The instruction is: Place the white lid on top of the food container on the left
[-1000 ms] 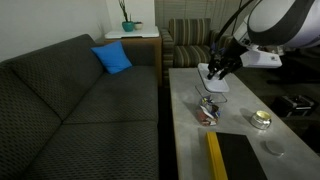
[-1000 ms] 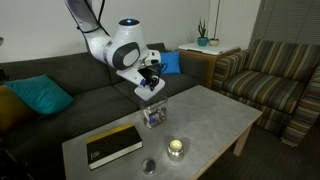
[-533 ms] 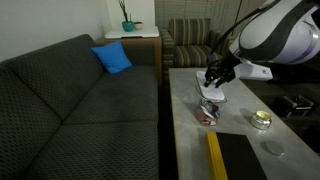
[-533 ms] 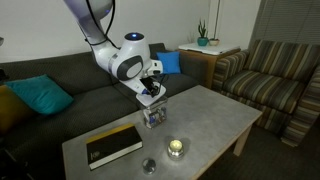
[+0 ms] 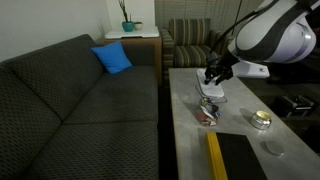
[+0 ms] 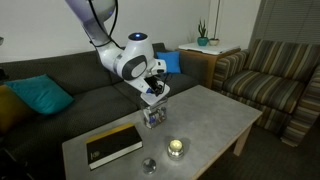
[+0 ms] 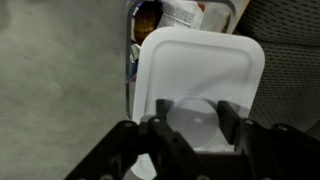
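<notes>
Right: my gripper (image 7: 196, 125) clamped on knob of white lid (image 7: 200, 65), lid held tilted. Just past its far rim I see food container (image 7: 150, 18), part covered, resting on grey table (image 6: 215, 115). Lid above it, contact unclear. Dark sofa (image 5: 70, 100) beyond.

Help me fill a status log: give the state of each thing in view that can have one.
gripper: shut on the white lid.
white lid: held tilted above the food container, not seated.
food container: open, on the table, partly under the lid.
book: closed, lying flat.
small round container: upright on the table.
</notes>
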`<action>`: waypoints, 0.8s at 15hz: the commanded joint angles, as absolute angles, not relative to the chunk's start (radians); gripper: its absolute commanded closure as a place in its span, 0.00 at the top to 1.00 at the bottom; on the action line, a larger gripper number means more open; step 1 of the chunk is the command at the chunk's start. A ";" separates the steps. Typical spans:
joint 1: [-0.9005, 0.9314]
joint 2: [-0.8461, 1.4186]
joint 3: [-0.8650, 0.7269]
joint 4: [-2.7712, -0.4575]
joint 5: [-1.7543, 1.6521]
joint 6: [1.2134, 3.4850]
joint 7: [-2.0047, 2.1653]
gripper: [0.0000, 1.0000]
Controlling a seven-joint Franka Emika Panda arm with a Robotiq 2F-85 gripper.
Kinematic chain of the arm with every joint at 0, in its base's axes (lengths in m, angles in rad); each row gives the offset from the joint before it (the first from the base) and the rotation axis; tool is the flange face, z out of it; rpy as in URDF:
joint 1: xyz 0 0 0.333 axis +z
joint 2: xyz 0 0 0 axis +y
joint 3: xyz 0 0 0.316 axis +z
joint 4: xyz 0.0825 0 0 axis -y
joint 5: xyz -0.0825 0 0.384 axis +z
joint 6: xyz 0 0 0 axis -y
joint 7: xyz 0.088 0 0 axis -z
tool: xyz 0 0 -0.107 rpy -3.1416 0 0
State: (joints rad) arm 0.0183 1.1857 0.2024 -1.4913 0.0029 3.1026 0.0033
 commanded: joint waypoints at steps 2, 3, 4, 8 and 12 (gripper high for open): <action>0.103 1.156 0.093 -1.466 0.028 2.964 0.067 0.29; 0.112 1.159 0.082 -1.455 0.026 2.936 0.075 0.29; 0.119 1.164 0.076 -1.443 0.023 2.906 0.080 0.29; 0.130 1.169 0.074 -1.409 0.016 2.815 0.077 0.29; 0.151 1.174 0.054 -1.382 0.006 2.765 0.083 0.29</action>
